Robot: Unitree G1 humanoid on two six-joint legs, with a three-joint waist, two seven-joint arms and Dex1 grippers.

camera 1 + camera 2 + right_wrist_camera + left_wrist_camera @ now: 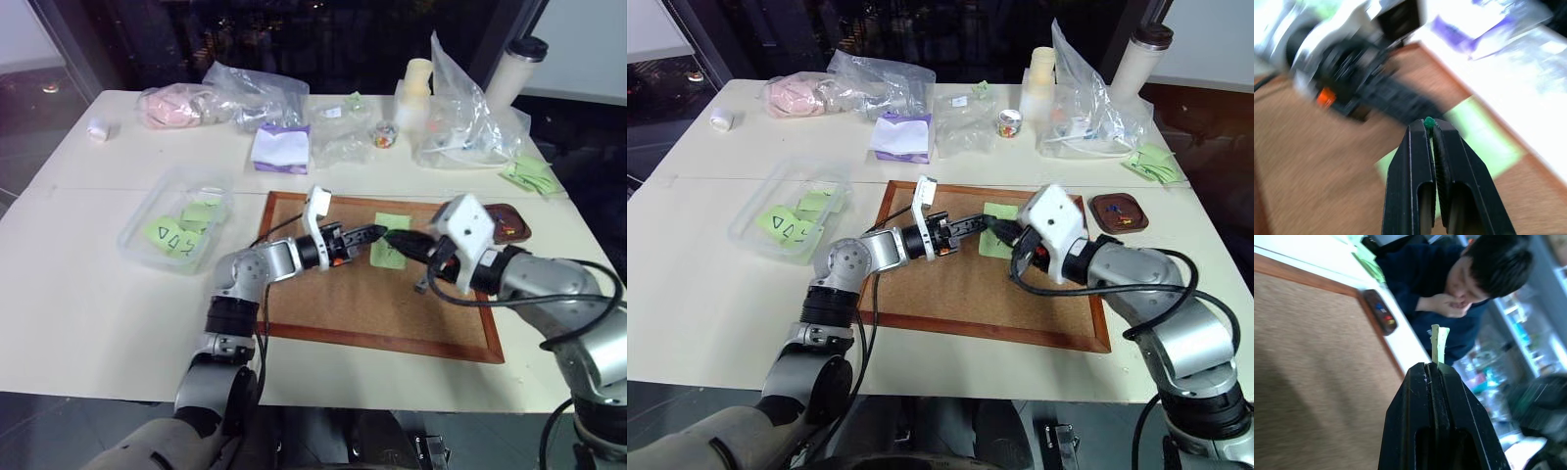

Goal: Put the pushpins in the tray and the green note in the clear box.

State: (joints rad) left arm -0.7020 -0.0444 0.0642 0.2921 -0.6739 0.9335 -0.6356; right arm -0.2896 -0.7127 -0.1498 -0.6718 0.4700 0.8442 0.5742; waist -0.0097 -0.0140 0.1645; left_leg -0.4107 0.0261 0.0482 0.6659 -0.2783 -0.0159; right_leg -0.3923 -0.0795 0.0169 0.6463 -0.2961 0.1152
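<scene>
Left pincer [1434,369] clamps the green note [390,241] by its edge over the corkboard [382,304]. Right pincer [1429,128] is squeezed onto a green-headed pushpin [1428,122], just right of the note. The tray [1118,211] sits on the counter [88,294] right of the board; the clear box [157,220] waits left.

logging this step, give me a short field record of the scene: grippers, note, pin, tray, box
left gripper: jaws shut on the green note's edge
right gripper: jaws shut on a green-headed pushpin
green note: on the corkboard, between the two grippers
tray: on the table right of the corkboard, a few coloured pins inside
clear box: left of the corkboard, other green notes inside
person: beyond the table's right end
remaining: pin to tray, note to clear box
</scene>
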